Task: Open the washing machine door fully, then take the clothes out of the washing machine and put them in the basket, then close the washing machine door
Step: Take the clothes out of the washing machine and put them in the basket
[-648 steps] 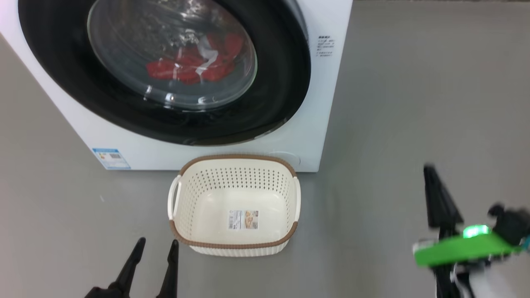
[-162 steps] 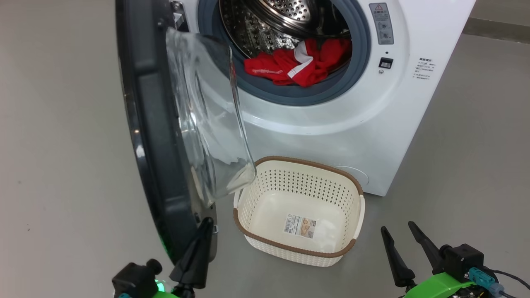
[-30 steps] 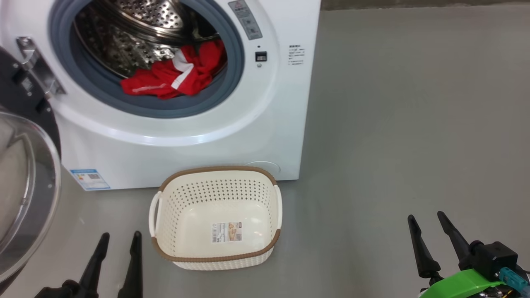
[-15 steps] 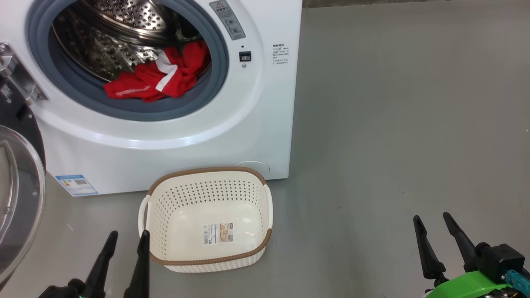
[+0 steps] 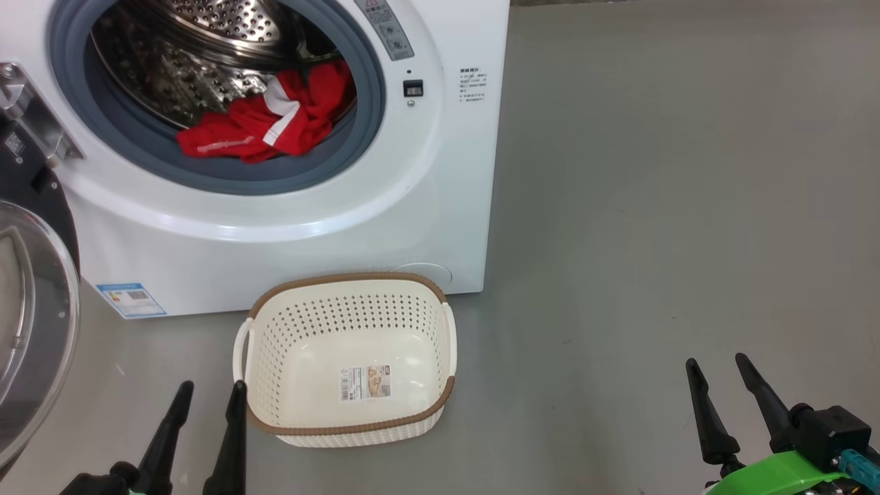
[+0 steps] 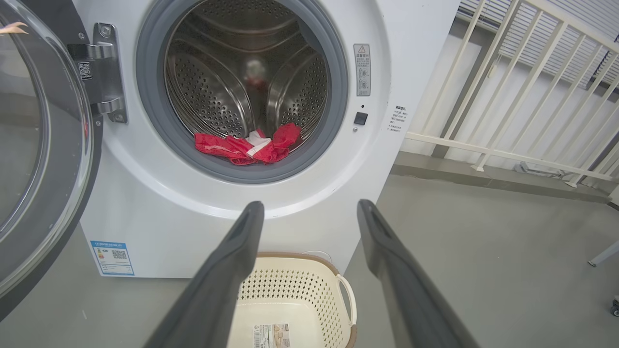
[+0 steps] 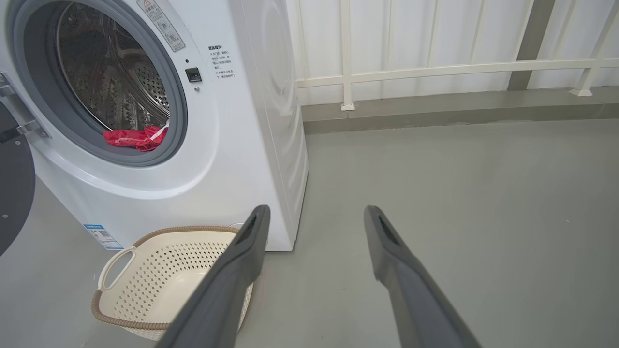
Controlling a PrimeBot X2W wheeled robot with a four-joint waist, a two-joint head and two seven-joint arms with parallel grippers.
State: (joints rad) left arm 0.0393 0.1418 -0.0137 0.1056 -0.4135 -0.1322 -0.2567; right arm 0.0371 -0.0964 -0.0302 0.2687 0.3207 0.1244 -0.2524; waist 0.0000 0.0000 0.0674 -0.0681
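With the washing machine door [image 5: 31, 323] swung wide, the red clothes [image 5: 268, 127] lie at the front of the drum [image 5: 206, 41] and the basket [image 5: 347, 278] (just before the washing machine [image 5: 275, 234]) sits empty, while the left gripper [image 5: 210, 388] and right gripper [image 5: 715, 361] are both splayed and hold nothing, so unloading and closing remain.

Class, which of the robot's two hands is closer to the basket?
The left hand, one fingertip right beside the basket; the right hand sits well apart.

My head camera looks steeply down on the washer [image 5: 275, 234] front and the basket [image 5: 344, 278] before it. Both wrist cameras sit low facing forward, the left square-on and close, the right off to one side; all three share washer and basket.
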